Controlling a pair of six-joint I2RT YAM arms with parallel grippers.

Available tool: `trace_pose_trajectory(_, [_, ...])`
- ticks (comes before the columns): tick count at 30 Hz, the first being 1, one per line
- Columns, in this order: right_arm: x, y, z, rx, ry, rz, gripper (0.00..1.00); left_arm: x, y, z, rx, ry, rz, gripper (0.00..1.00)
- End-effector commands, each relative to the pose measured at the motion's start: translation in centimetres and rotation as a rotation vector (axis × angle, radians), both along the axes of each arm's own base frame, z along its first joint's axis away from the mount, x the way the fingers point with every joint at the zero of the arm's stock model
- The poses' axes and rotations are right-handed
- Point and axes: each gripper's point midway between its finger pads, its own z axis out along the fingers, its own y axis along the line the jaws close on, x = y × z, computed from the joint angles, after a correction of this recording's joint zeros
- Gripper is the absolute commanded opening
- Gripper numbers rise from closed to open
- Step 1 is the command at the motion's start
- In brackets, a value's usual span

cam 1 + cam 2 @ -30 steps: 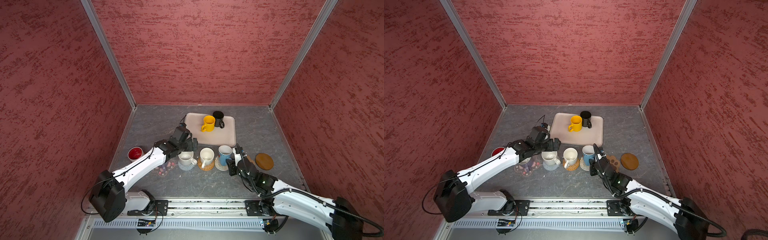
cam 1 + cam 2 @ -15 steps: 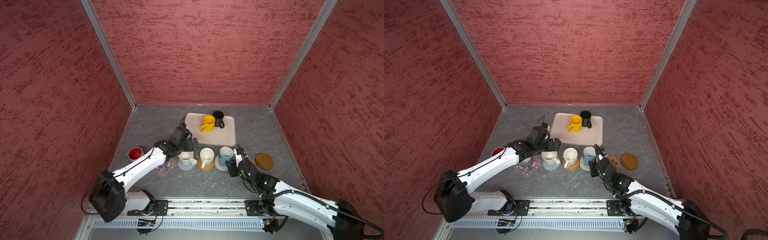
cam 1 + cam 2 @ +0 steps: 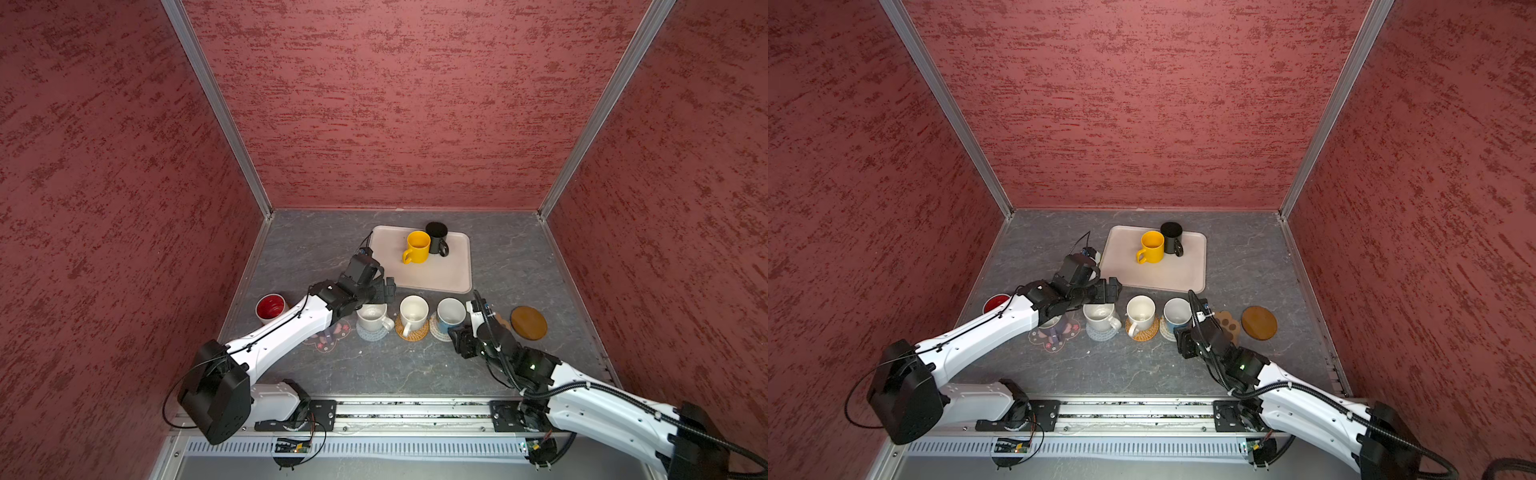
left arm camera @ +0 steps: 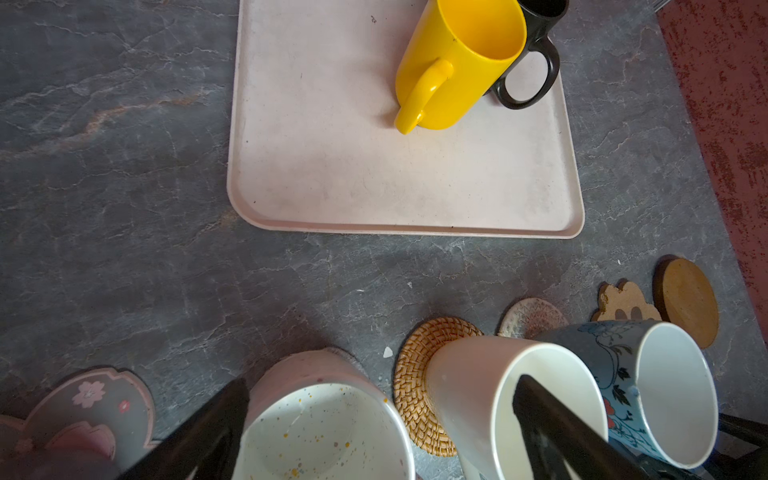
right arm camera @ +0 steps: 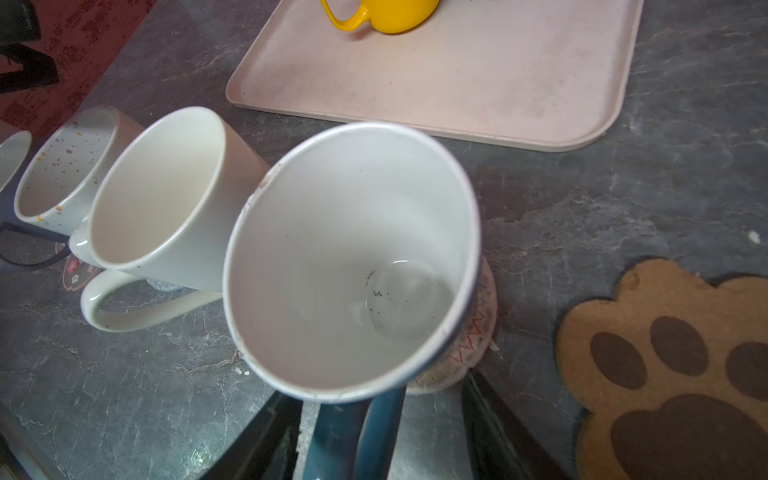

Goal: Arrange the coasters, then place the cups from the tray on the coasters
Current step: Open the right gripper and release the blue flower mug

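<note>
- You have two cups on the tray (image 3: 432, 276): the yellow cup (image 3: 417, 247) and the black cup (image 3: 436, 237).
- Just on the near side of the tray, the light blue cup (image 3: 451, 316) stands on the beige coaster (image 5: 478, 345).
- Only your right wrist view shows this: the right gripper (image 5: 378, 390) is open around that cup's handle, not squeezing it.
- Your left wrist view shows the left gripper (image 4: 380, 386) wide open by the speckled cup (image 4: 324, 424).
- Both top views, not the wrist views, show the red-inside cup (image 3: 271, 307), well left of the tray.

Near half of tray (image 3: 432, 278) bare, yellow mug (image 3: 417, 247) and black mug (image 3: 436, 237) crowding its far edge, three mugs (image 3: 413, 309) close together
</note>
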Motion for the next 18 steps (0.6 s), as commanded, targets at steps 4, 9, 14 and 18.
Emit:
trace_pose_trajectory(4, [-0.4, 0.9, 1.5, 0.033, -0.007, 0.045, 0.66, 0.2, -0.2, 0.3, -0.005, -0.007, -0.005, 1.00])
trace_pose_trajectory(9, [-0.8, 1.0, 2.0, 0.048, -0.006, 0.060, 0.68, 0.2, -0.6, 0.6, -0.012, -0.017, -0.028, 1.00])
trace_pose_trajectory(14, [-1.1, 1.4, 3.9, 0.099, -0.035, 0.092, 0.68, 0.7, -1.1, 0.6, 0.006, -0.011, -0.055, 1.00])
trace_pose_trajectory(18, [-0.8, 1.6, 5.8, 0.119, -0.067, 0.091, 0.68, 1.8, -1.8, 0.6, 0.023, -0.014, -0.092, 1.00])
